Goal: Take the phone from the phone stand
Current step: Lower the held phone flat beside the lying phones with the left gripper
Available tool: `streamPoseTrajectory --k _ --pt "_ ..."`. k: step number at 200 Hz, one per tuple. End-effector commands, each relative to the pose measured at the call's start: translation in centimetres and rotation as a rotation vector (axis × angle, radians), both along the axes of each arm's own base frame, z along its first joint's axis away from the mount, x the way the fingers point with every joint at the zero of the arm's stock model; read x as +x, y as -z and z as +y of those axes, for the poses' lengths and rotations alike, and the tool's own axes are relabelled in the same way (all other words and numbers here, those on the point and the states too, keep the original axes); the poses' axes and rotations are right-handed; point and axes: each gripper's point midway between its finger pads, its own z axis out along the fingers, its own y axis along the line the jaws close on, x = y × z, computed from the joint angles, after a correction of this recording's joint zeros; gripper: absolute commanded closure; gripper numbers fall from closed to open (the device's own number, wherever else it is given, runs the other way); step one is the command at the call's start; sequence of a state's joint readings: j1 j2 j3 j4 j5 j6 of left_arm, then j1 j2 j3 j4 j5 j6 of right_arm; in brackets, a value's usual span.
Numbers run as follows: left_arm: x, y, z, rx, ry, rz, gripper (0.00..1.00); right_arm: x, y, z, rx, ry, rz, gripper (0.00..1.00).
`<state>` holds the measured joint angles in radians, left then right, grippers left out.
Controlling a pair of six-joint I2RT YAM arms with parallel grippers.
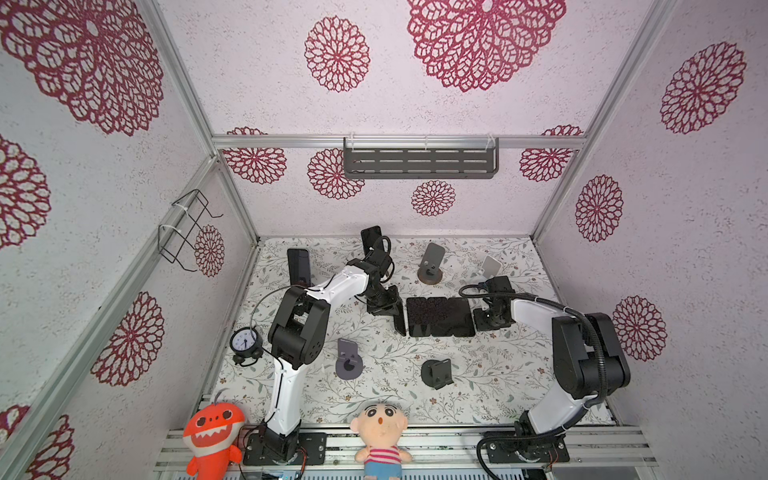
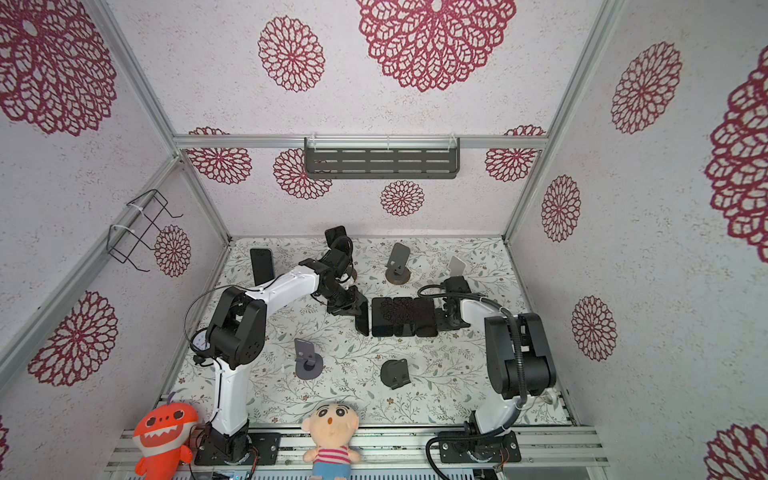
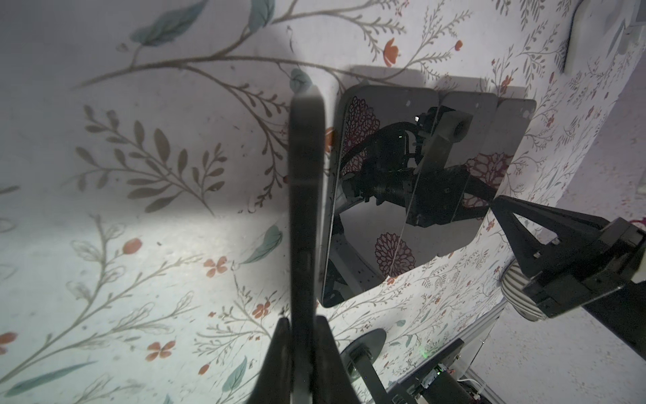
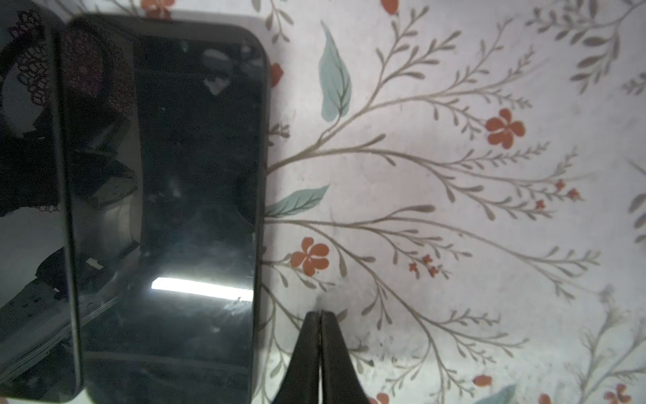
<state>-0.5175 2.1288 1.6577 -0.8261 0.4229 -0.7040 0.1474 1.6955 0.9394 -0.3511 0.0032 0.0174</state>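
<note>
Leafy, flower-sprigged paper covers the tabletop [image 1: 395,395], and walls printed with big crimson rosettes close it in. At the middle of the table the left gripper [image 3: 303,321] pinches the phone [image 3: 307,210] by one end, a finger on each flat face. The phone is turned up on its edge, so the left wrist view sees only its thin dark side. Its long axis runs straight out from the fingers, pointing toward the front of the table and slightly right in both top views. Its free end [image 1: 401,326] hangs low over the paper, though I cannot tell whether it touches. One face is turned toward the row of three phones [image 1: 440,316], which lie flat, screens up and side by side just beside it. Their long axes run nearly parallel to the phone's.

The right gripper [image 4: 320,313] sits at the far end of that row, near the last phone's edge, jaws pressed together on nothing.

Four stands are spread around: a dark grey stand [image 1: 431,266] and a white stand [image 1: 489,266] toward the back, and a grey stand [image 1: 348,362] and a black stand [image 1: 438,372] nearer the front. Another upright phone [image 1: 298,266] stands near the back left corner. An alarm clock [image 1: 245,343] sits by the left arm's elbow.
</note>
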Motion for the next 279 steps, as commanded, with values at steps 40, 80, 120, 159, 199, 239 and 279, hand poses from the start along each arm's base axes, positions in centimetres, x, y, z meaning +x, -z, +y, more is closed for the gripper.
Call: streamPoseTrajectory --k 40,80,120,159,199,239,279 --pt "1.2 -0.6 -1.4 -0.044 0.029 -0.042 1.0 1.3 -0.3 0.9 0.026 -0.017 -0.027 0.91" --pt "0.9 -0.2 -1.5 -0.051 0.04 -0.027 1.0 1.1 0.5 1.2 0.034 -0.017 -0.011 0.91" --pt "0.8 -0.1 -2.0 -0.075 0.056 -0.028 1.0 1.2 0.9 1.9 0.048 -0.029 -0.008 0.93" --pt "0.7 0.4 -2.0 -0.073 0.058 -0.02 1.0 1.3 1.1 2.0 0.052 -0.026 -0.007 0.93" --pt "0.4 1.1 -1.6 -0.06 0.057 -0.008 0.98 1.1 1.3 2.0 0.048 -0.028 0.0 0.93" --pt "0.0 1.6 -1.1 -0.036 0.057 0.004 0.84 1.1 1.5 2.0 0.05 -0.026 0.003 0.93" --pt "-0.6 2.3 -0.3 -0.004 0.054 0.022 0.73 1.0 1.6 2.0 0.049 -0.03 0.003 0.93"
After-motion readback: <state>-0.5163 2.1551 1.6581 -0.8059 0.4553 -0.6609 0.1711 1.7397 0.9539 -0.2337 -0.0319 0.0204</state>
